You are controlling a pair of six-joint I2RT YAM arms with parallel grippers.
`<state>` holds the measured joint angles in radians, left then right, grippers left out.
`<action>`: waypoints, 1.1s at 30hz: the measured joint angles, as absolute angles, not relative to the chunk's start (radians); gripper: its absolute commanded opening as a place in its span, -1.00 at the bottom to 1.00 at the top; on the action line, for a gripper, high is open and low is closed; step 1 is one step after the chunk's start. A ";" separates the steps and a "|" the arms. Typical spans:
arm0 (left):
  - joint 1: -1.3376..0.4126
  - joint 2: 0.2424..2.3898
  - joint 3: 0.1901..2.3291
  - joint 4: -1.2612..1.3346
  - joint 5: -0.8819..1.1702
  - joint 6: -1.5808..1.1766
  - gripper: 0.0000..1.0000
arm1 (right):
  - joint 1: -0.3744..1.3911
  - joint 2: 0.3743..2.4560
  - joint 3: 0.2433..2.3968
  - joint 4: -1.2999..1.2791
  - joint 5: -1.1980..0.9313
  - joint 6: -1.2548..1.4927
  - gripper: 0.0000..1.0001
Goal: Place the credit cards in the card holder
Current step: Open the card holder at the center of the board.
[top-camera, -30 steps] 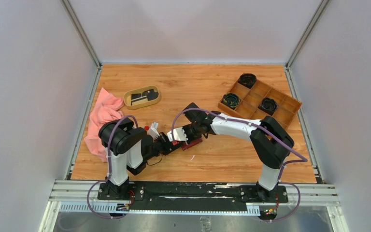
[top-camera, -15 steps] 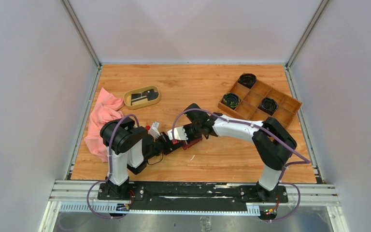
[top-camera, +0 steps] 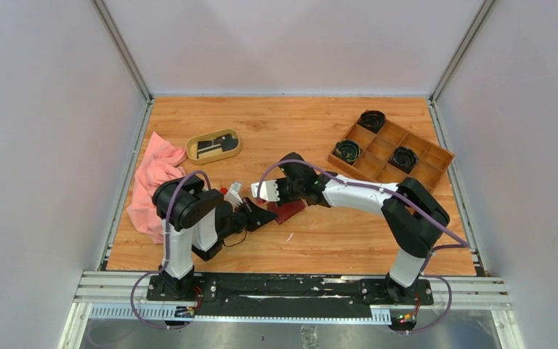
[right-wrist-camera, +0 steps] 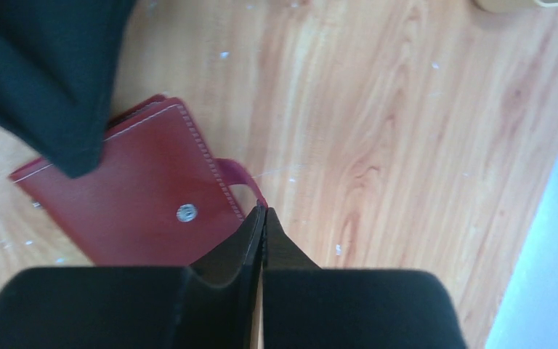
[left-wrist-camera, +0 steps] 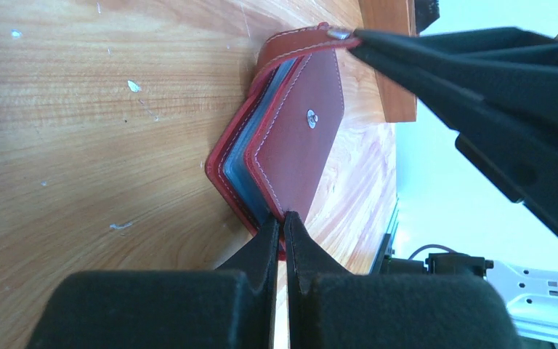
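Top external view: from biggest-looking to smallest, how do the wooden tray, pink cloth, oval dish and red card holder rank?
1. wooden tray
2. pink cloth, somewhat smaller, crumpled and partly behind an arm
3. oval dish
4. card holder, smallest, though partly hidden

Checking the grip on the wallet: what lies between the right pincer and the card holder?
Nothing. In the right wrist view the right pincer is shut directly on the snap tab of the card holder, with no gap.
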<state>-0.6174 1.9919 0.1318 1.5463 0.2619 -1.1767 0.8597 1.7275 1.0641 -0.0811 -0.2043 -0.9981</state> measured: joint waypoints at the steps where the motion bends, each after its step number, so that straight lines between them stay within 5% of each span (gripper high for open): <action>1: -0.617 1.992 0.132 1.546 0.262 -1.177 -1.00 | 0.859 1.727 1.063 -0.061 -0.192 -0.990 -1.00; 8: -0.617 1.993 0.132 1.547 0.263 -1.176 -0.96 | 0.859 1.724 1.059 -0.007 -0.154 -0.946 -1.00; 23: -0.619 1.873 0.054 1.530 0.267 -1.058 -0.04 | 0.791 1.742 1.105 -0.081 -0.185 -0.842 -1.00; 33: -0.619 1.720 0.010 1.516 0.250 -0.999 0.03 | 0.722 1.761 1.204 -0.233 -0.291 -0.764 -1.00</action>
